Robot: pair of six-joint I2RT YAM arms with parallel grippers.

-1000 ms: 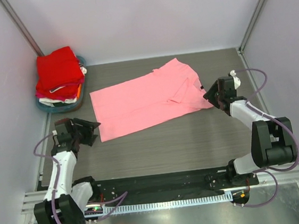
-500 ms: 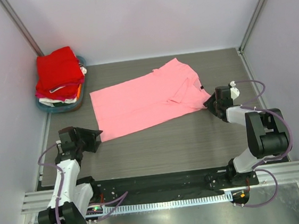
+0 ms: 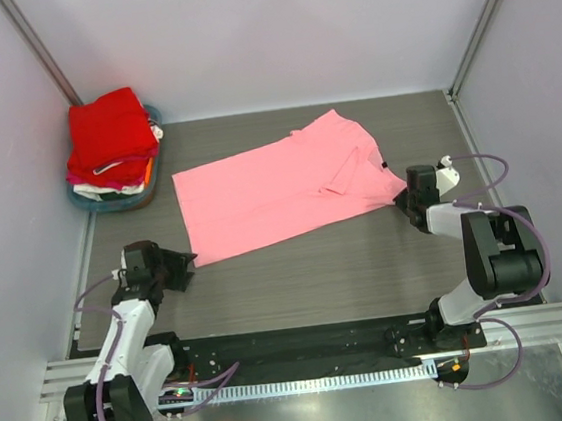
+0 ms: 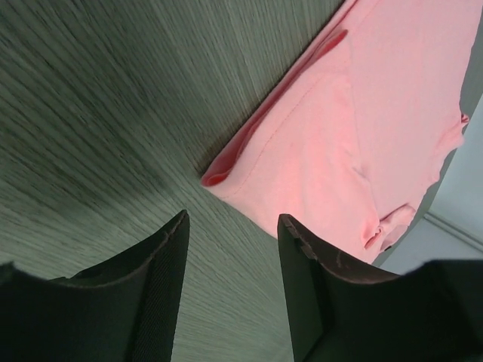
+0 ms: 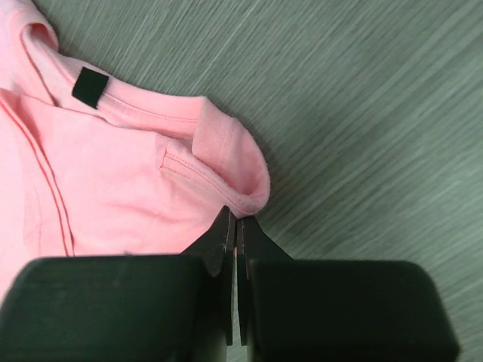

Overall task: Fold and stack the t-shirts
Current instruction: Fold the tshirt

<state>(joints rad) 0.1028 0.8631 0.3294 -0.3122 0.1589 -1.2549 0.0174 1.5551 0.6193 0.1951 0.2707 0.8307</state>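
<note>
- The pink shirt (image 3: 284,190) lay spread flat on the counter (image 3: 367,262), its long axis running from near left to far right, with the neck end toward the right.
- A small black label (image 5: 89,86) showed at the neckline.
- The left hand (image 3: 174,263) sat low over the counter just beside the shirt's near-left corner.
- In the left wrist view its fingers (image 4: 162,271) stood apart with nothing between them, and the shirt corner lay just ahead of the tips, not touching.
- The right hand (image 3: 407,197) was down at the shirt's right edge, near the neck.
- In the right wrist view its two fingertips were pressed together, meeting right at a folded hem of the shirt. I could not tell whether any cloth was caught between them.
- A stack (image 3: 106,169) of folded shirts sat in a teal tray (image 3: 151,194) at the far-left corner, with a red shirt (image 3: 107,128) on top, well apart from both hands.
</note>
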